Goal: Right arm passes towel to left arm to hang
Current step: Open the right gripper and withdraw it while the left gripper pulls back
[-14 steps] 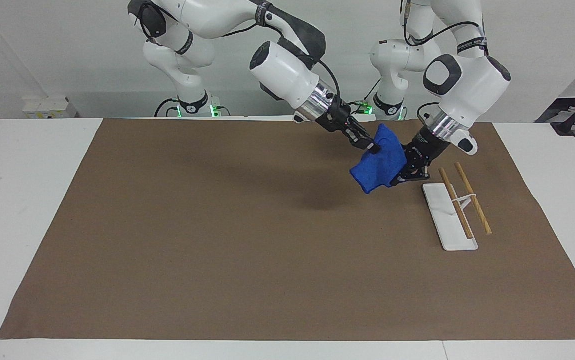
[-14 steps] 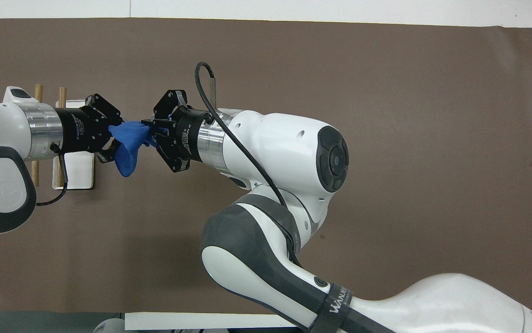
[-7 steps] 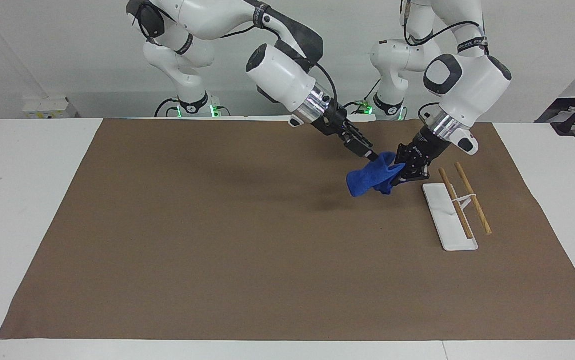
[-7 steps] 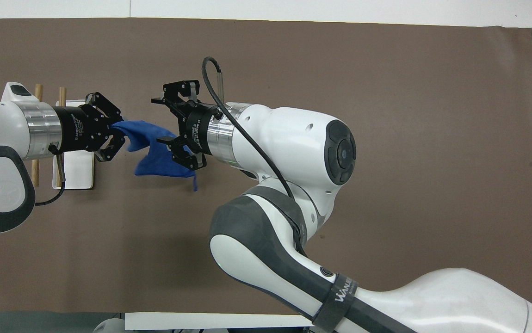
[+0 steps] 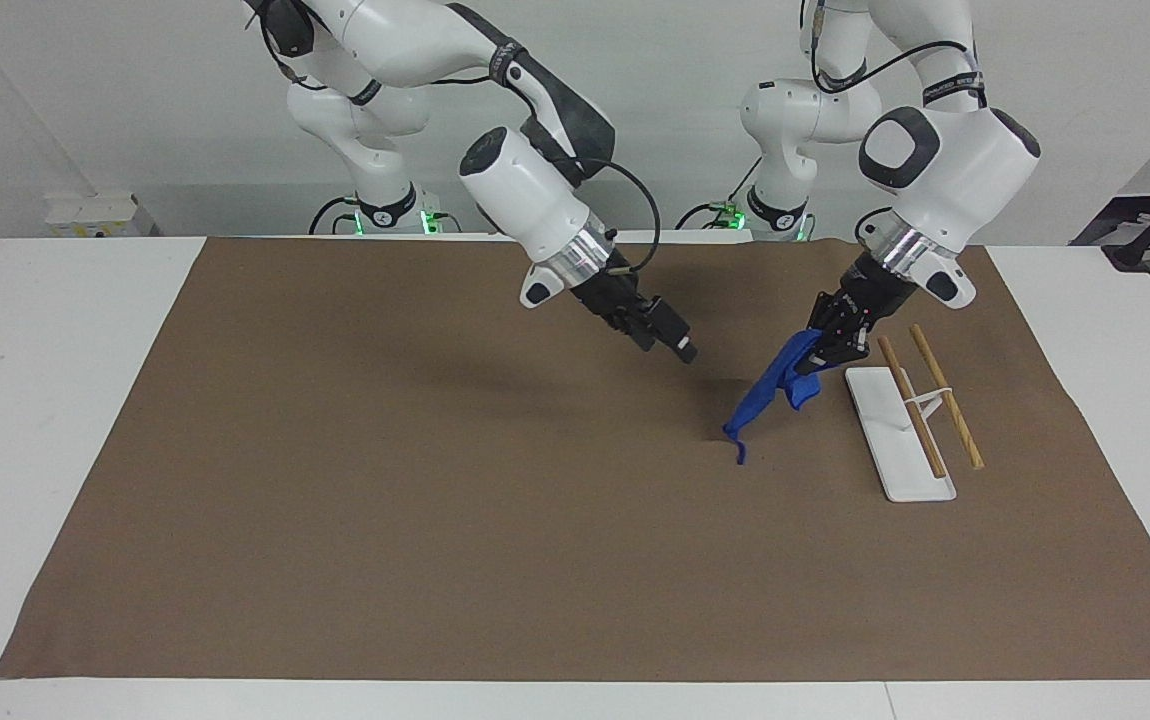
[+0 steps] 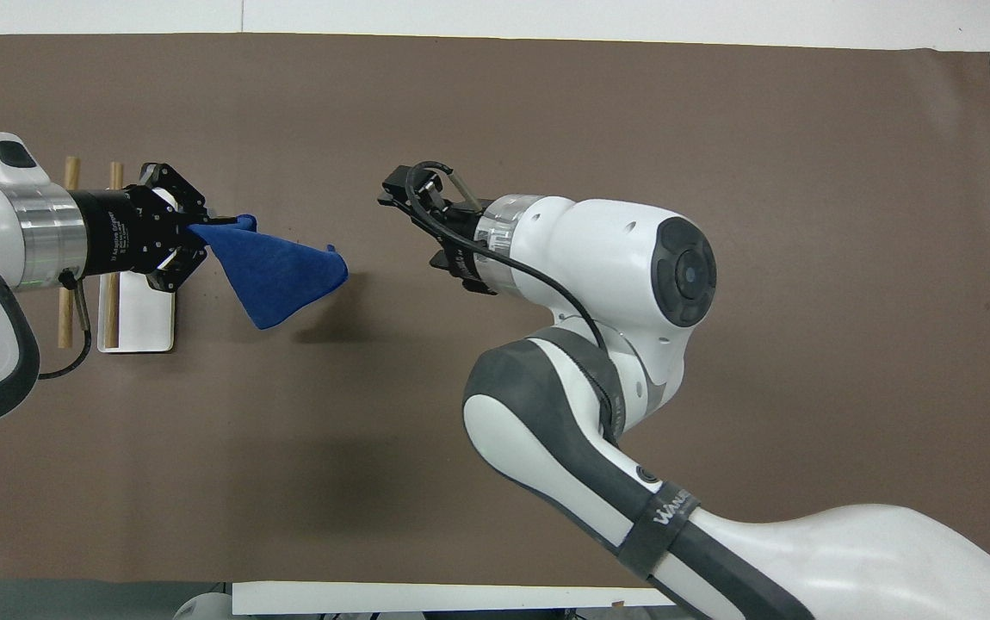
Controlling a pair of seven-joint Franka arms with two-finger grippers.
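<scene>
The blue towel (image 5: pixel 767 392) hangs from my left gripper (image 5: pixel 821 350), which is shut on its upper corner. The cloth droops slantwise toward the brown mat, its thin loop tail (image 5: pixel 741 455) lowest, close above the mat. In the overhead view the towel (image 6: pixel 275 271) spreads out from the left gripper (image 6: pixel 192 237). My right gripper (image 5: pixel 683 347) is open and empty over the mat, apart from the towel toward the right arm's end; it also shows in the overhead view (image 6: pixel 413 226). The left gripper is beside the rack's middle, high above the mat.
A rack with a white base (image 5: pixel 885 440) and two wooden rods (image 5: pixel 945 395) stands on the brown mat (image 5: pixel 435 500) toward the left arm's end; it also shows in the overhead view (image 6: pixel 140 323). The white table (image 5: pixel 55 400) borders the mat.
My right gripper has let go of the towel and drawn back toward the right arm's end. The towel, bunched between both grippers before, now hangs unfolded from my left gripper alone.
</scene>
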